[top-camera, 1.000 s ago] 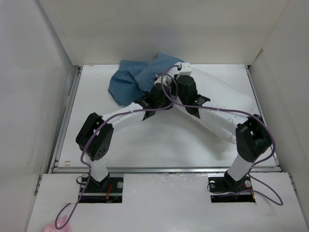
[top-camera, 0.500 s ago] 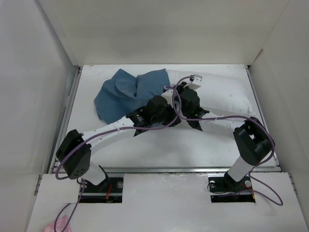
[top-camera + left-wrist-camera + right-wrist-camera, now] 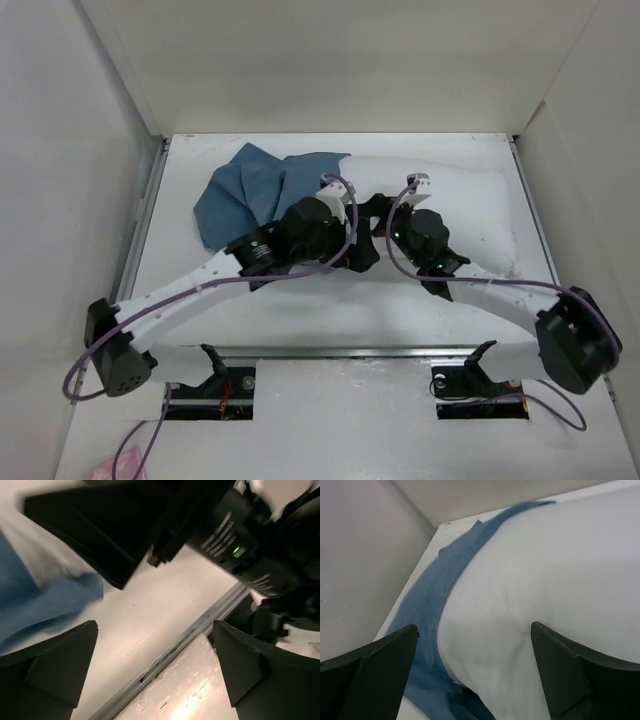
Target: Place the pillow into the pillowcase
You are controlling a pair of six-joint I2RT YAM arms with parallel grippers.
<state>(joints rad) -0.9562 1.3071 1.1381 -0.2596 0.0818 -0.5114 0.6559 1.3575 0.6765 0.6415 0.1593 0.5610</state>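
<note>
The white pillow [image 3: 470, 205] lies along the back right of the table. The blue pillowcase [image 3: 245, 190] is crumpled at the back left. It runs along the pillow's left end and under it [image 3: 427, 610]. My left gripper [image 3: 363, 248] hovers at mid-table just in front of the pillow, open with nothing between its fingers [image 3: 60, 665]. It faces the table's near rail. My right gripper [image 3: 383, 207] is close beside it, open and empty, over the pillow's [image 3: 530, 590] left end. Neither gripper holds any cloth.
White walls [image 3: 110, 150] close in the table on the left, back and right. A metal rail [image 3: 340, 350] runs along the near edge. The two wrists are close together, with purple cables [image 3: 395, 215] looping between them.
Both grippers have opened and let go of the cloth. The pillow and pillowcase have dropped flat onto the table. Both arms are raised well above the table, and their wrists have drawn back toward the near side.
</note>
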